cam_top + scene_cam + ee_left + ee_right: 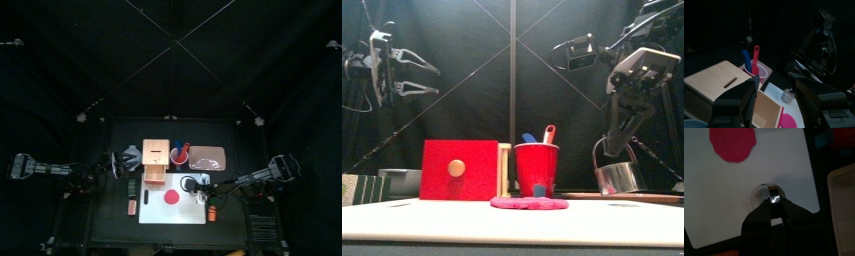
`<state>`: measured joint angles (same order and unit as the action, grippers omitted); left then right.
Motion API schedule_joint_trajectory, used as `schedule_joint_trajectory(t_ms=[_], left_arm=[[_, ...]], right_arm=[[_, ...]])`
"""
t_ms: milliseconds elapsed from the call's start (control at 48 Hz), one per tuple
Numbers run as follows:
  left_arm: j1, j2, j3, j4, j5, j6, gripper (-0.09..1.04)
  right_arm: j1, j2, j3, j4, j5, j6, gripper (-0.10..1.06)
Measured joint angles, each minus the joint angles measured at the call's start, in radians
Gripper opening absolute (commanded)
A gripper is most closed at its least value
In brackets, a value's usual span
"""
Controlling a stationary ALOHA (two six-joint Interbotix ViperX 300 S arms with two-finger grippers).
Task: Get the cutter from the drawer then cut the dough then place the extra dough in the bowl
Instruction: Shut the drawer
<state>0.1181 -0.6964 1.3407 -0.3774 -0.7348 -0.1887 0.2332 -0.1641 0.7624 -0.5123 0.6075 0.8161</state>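
One round metal cutter (pixel 619 179) hangs by its wire handle in the right gripper (pixel 615 148), whose jaws are clamped narrow on the handle. It is over the white cutting board (pixel 724 203), at 3 o'clock of the pink dough disc (pixel 171 197). The red cup (pixel 537 168) and wooden box (pixel 460 170) stand at 12 o'clock. The left gripper (pixel 425 78) hovers high at 10 o'clock, jaws wide.

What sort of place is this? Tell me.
Probably a robot test booth staged as a toy kitchen: black curtains around a table, two arms, and a white cutting board, pink dough and metal cutter.
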Motion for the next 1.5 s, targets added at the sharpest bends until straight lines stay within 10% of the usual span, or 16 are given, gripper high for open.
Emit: schedule_joint_trajectory(t_ms=[333, 833, 1250, 1500], left_arm=[[0.216, 0.018, -0.071, 0.060, 0.074, 0.002, 0.86], [0.518, 0.304, -0.511, 0.407, 0.672, 0.003, 0.85], [0.520, 0.727, -0.874, 0.655, 0.988, 0.044, 0.55], [0.491, 0.824, -1.035, 0.528, 1.282, 0.362, 0.39]], right_arm=[[0.002, 0.008, 0.020, -0.054, -0.038, 0.025, 0.71], [-0.005, 0.077, -0.156, -0.176, -0.147, 0.026, 0.76], [-0.012, 0.391, -0.437, -0.202, -0.416, 0.020, 0.39], [-0.012, 0.495, -0.534, -0.202, -0.417, 0.021, 0.23]])
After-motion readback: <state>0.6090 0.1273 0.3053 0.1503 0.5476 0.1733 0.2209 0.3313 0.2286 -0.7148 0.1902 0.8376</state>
